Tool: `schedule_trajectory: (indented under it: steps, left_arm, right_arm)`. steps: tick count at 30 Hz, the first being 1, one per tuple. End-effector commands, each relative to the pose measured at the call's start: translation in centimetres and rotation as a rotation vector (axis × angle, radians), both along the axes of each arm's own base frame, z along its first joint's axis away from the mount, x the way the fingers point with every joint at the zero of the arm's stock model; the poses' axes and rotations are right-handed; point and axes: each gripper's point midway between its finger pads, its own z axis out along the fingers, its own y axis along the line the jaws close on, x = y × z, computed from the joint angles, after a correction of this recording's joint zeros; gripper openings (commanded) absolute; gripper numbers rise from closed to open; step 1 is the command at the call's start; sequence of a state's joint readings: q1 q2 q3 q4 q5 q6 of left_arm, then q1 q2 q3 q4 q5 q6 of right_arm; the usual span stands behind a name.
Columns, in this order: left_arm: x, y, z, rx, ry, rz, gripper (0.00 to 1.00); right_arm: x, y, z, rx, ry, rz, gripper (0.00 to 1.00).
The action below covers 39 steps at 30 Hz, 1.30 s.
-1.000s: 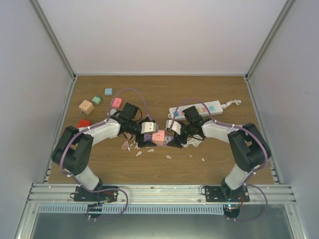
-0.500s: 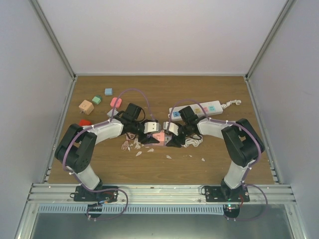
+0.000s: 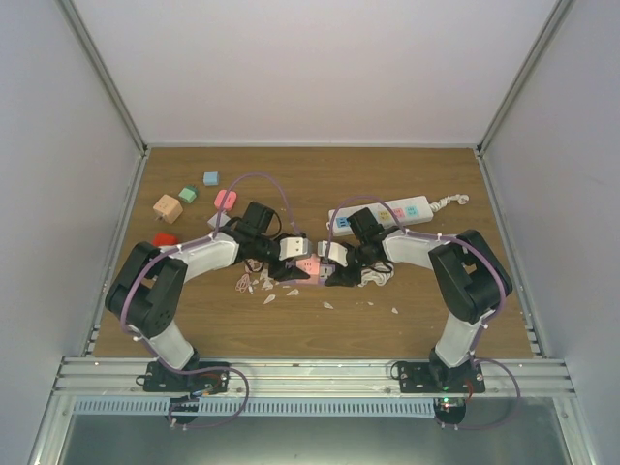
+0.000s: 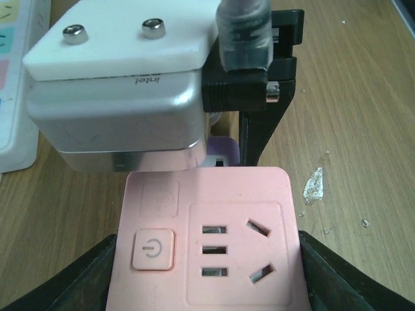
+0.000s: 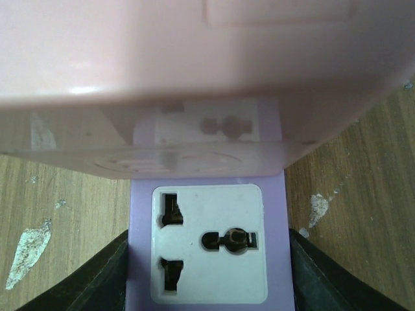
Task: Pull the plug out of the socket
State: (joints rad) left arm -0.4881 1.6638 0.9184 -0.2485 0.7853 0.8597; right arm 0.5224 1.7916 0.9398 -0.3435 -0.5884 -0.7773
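Both clamped: left gripper [image 4: 207, 288] on pink socket [image 4: 207, 240], right gripper [image 5: 207, 285] on purple plug [image 5: 207, 243] (white-faced).

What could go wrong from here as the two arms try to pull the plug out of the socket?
The right claw flanks only the near end of the purple plug, so it may slip off when pulled.
The left claw grips the pink socket near its edge; the socket could twist free.
The white cord lying beside the right claw might snag.

Smooth glossy pink plastic socket [image 4: 209, 241] — purple plastic plug [image 5: 207, 251] — grained wooden table [image 4: 363, 116].
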Motion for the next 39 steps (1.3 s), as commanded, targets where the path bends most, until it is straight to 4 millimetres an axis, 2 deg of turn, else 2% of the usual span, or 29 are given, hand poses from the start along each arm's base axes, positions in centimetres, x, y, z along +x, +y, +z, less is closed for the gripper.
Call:
schedule_trajectory:
  steps: [1,3,8,15,23,24,25,27,30,32,35,39]
  left_arm:
    - [-1.2,-1.1,2.0,-0.058,-0.116,-0.050,0.43]
    - [-1.6,-1.2,2.0,-0.048,-0.145,-0.056,0.43]
    - [-2.1,-1.9,3.4,-0.086,-0.034,-0.059,0.41]
    - [-1.6,-2.3,4.3,-0.108,0.062,-0.063,0.39]
    - [-1.6,-2.1,4.0,-0.105,0.087,-0.059,0.35]
    - [-1.7,-2.0,3.9,-0.099,0.069,-0.065,0.35]
    - [-1.8,-1.9,3.4,-0.084,0.039,-0.066,0.35]
    - [-1.7,-1.6,2.3,-0.047,0.000,-0.055,0.35]
    - [-1.8,-1.3,1.1,-0.019,0.008,-0.047,0.35]
    - [-2.1,-1.2,0.8,-0.021,0.020,-0.050,0.35]
    - [-2.4,-1.0,0.6,-0.016,0.017,-0.052,0.35]
    - [-2.0,-0.7,0.4,0.000,0.006,-0.041,0.35]
  right_arm:
    - [-0.8,-0.7,-0.9,-0.036,0.034,0.000,0.28]
    - [-0.5,-0.7,-1.2,-0.042,0.032,-0.008,0.23]
    - [-0.2,-1.2,-2.0,-0.077,0.026,-0.030,0.12]
    - [-0.5,-1.6,-2.3,-0.092,0.022,-0.030,0.10]
    - [-0.6,-1.7,-1.9,-0.091,0.019,-0.037,0.10]
    - [-0.6,-1.6,-1.8,-0.086,0.021,-0.037,0.14]
    - [-0.6,-1.5,-1.4,-0.073,0.025,-0.039,0.23]
    - [-0.6,-0.9,-0.3,-0.036,0.036,-0.038,0.35]
    - [-0.4,0.3,2.1,0.047,0.044,-0.035,0.61]
    - [-0.3,1.1,3.8,0.107,0.036,-0.034,0.72]
    - [-0.2,1.9,5.9,0.195,0.001,-0.032,0.78]
    - [-0.1,2.5,6.4,0.249,0.034,-0.047,0.77]
